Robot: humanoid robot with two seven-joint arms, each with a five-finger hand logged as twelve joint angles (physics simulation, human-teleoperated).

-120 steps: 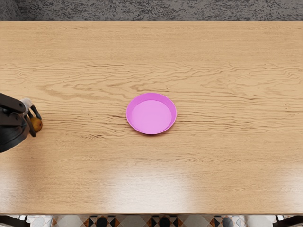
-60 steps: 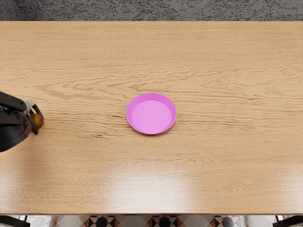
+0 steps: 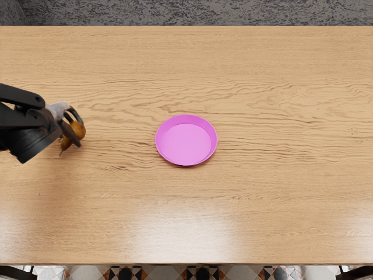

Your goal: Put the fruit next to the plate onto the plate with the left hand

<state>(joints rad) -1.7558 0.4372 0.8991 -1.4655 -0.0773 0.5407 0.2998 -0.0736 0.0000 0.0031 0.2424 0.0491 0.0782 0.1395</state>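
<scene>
You see a plate (image 3: 186,140) of bright magenta with a paler pink inside, on a table (image 3: 262,204) of light honey-brown wood streaked with darker wavy grain. Left of the plate, the fruit (image 3: 76,132) is orange-brown and the left hand (image 3: 63,123) on it is black with a pale grey patch. Beyond the plate the floor (image 3: 175,11) is mottled dark grey; nearer than it, tiles (image 3: 145,273) show orange, black and white checks.

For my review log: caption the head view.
Left hand grasps a small orange-brown fruit, left of the round pink plate on the wooden table.

Black left arm (image 3: 24,130), grey wrist (image 3: 58,109), dark fingers (image 3: 77,115)
</scene>
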